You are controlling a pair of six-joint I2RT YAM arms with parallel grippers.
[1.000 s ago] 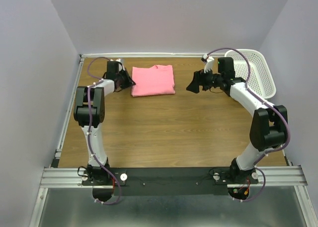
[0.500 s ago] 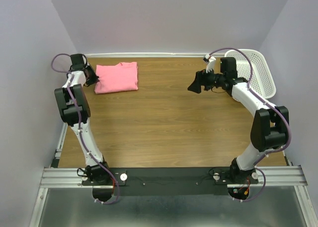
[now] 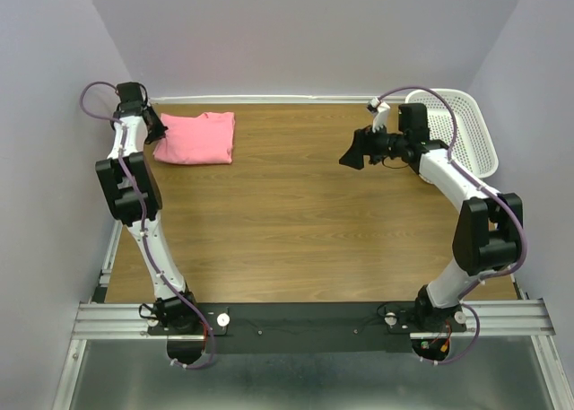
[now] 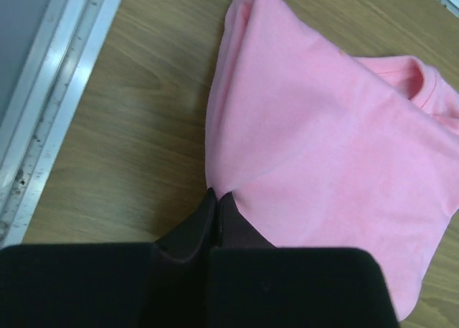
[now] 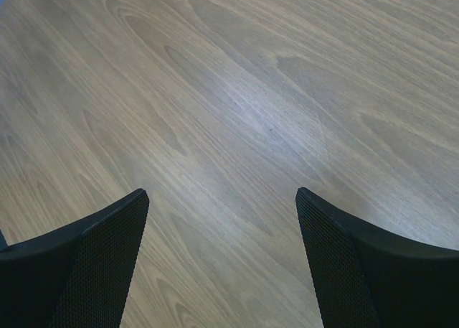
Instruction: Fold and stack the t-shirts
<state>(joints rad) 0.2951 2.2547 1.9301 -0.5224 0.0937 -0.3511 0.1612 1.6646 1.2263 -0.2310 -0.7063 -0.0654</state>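
A folded salmon-pink t-shirt (image 3: pixel 195 138) lies at the far left corner of the wooden table. In the left wrist view the t-shirt (image 4: pixel 337 156) fills the right side, its neckline at the upper right. My left gripper (image 3: pixel 159 132) is shut on the t-shirt's left edge; its jaws (image 4: pixel 217 197) pinch the cloth at a fold. My right gripper (image 3: pixel 352 152) is open and empty above bare wood at the far right; its fingers (image 5: pixel 100 249) stand wide apart over the table.
A white plastic mesh basket (image 3: pixel 462 127) stands at the far right corner, behind the right arm. A metal rail (image 4: pixel 50 120) runs along the table's left edge, close to the left gripper. Walls close in on both sides and the back.
My left gripper has dragged the folded t-shirt from the back middle to the far left corner. The right arm has barely moved.
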